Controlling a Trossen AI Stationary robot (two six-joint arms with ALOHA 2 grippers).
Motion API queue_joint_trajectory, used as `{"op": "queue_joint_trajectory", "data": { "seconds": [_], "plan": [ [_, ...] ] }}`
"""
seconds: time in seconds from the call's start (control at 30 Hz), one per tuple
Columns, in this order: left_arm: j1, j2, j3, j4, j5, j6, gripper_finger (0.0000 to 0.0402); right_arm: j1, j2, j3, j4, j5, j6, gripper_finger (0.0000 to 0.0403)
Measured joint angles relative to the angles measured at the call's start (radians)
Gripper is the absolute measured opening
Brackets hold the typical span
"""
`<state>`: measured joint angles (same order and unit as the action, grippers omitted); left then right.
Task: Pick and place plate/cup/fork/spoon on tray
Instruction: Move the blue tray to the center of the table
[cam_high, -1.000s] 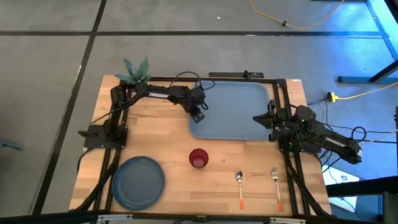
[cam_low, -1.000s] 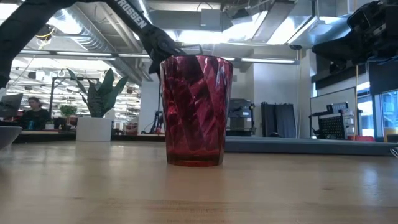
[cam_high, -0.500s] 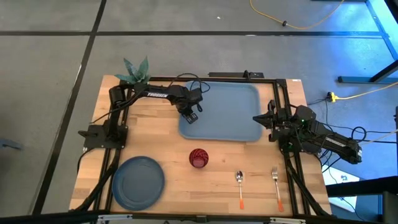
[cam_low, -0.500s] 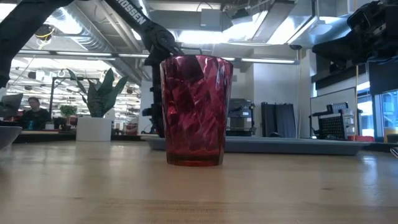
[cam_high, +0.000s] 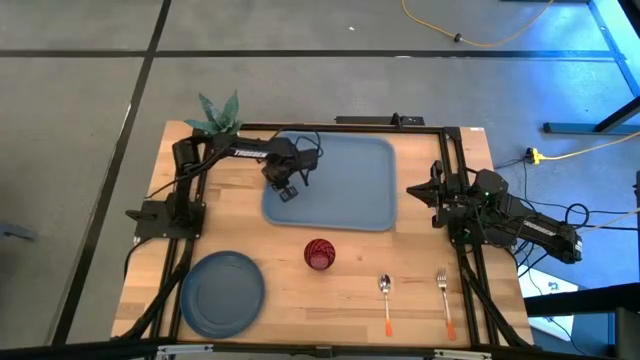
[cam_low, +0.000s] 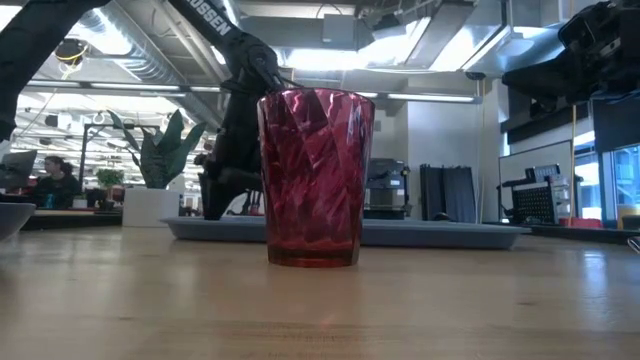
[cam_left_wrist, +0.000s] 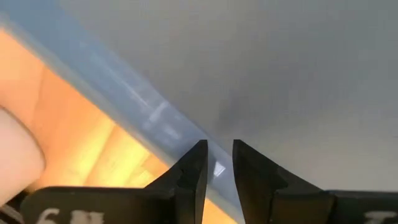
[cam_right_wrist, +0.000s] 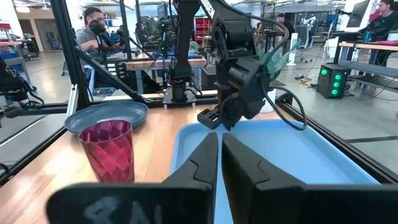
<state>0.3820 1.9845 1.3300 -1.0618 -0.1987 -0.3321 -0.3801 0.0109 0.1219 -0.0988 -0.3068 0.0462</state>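
Now left claw (cam_high: 284, 189) pinches tray (cam_high: 345, 195) rim, nearly closed; tray's long axis left-right.

a robotics lab or open workshop: exposed ceiling ducts (cam_low: 150, 60) and strip lights, a concrete floor (cam_high: 80, 110) with a loose yellow cable (cam_high: 480, 30), workbenches (cam_right_wrist: 155, 62), equipment racks, and people seated (cam_right_wrist: 93, 31) at desks behind the wooden table (cam_high: 250, 240).

The wooden desk (cam_high: 240, 240) carries the tray (cam_high: 345, 190), plate (cam_high: 222, 292), cup (cam_high: 319, 254), spoon (cam_high: 386, 302), fork (cam_high: 445, 300) and a potted plant (cam_high: 218, 112).
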Motion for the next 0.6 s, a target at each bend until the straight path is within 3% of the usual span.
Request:
{"op": "queue_joint_trajectory", "data": {
  "seconds": [0.2, 0.37, 0.6],
  "plan": [
    [-0.006, -0.005, 0.0, 0.01, 0.006, -0.002, 0.0069, 0.0, 0.0, 0.0, 0.0, 0.0, 0.0, 0.0025],
    [-0.003, -0.099, 0.024, 0.054, 0.008, 0.009, 0.0069, 0.0, 0.0, 0.0, 0.0, 0.0, -0.001, 0.0025],
    [0.035, -0.152, 0.031, 0.372, -0.054, 0.127, 0.0069, 0.0, 0.0, 0.0, 0.001, 0.0, -0.005, 0.0025]
  ]
}}
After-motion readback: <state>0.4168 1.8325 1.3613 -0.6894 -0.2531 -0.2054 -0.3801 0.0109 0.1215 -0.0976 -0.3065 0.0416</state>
